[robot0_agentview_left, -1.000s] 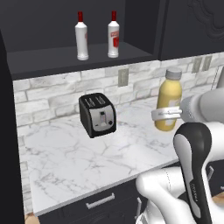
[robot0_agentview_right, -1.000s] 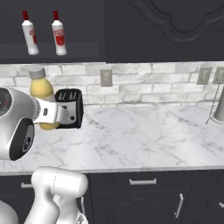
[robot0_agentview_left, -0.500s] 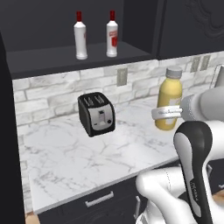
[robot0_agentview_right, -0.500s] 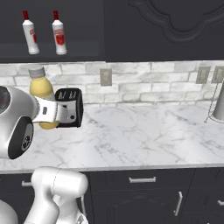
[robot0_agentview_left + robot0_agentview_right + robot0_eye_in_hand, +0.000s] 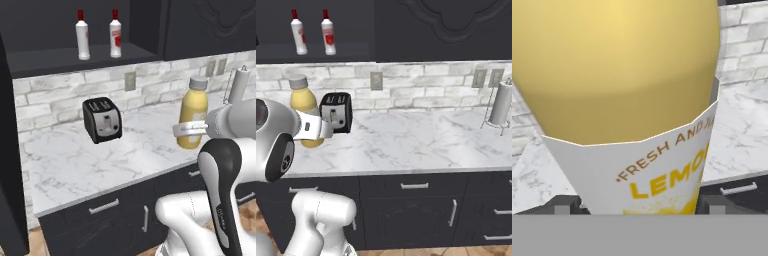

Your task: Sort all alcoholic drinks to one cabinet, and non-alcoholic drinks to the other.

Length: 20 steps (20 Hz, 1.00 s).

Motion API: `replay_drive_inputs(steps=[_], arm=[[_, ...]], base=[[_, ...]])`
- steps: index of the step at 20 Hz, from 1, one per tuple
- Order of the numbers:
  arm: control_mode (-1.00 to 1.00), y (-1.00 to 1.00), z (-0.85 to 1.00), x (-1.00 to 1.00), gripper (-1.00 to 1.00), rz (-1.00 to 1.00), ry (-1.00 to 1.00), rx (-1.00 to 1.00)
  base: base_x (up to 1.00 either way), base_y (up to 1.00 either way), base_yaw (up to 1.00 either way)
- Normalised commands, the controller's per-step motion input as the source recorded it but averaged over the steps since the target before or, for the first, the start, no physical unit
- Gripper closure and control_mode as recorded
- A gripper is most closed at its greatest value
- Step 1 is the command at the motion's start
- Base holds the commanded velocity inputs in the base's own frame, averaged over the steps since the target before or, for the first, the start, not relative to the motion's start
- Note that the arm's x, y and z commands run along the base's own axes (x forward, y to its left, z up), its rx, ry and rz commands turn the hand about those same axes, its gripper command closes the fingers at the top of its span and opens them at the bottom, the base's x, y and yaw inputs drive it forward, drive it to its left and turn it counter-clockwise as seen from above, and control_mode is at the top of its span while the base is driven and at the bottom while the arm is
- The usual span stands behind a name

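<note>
Juice bottle (image 5: 627, 100) sits between our gripper (image 5: 192, 129) fingers, which clamp its yellow body, upright in front of the marble counter (image 5: 100, 160). Behind it: black toaster (image 5: 102, 119), then two red-capped white bottles (image 5: 82, 35) on the open cabinet shelf (image 5: 65, 59).

Even, soft rendered light, faint shadows, no glare; sharp base views, slightly blurred close-up hand view
</note>
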Motion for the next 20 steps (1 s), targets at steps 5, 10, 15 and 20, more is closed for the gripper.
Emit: replay_drive_inputs(steps=[5,10,15,20], arm=[[1.00,0.00,0.00,0.00,1.00,0.00,0.00,0.00],[1.00,0.00,0.00,0.00,1.00,0.00,0.00,0.00],[1.00,0.00,0.00,0.00,1.00,0.00,0.00,0.00],[1.00,0.00,0.00,0.00,1.00,0.00,0.00,0.00]], base=[[-0.64,-0.31,0.00],[-0.59,-0.37,0.00],[-0.29,-0.42,0.06],[-0.15,-0.49,0.08]])
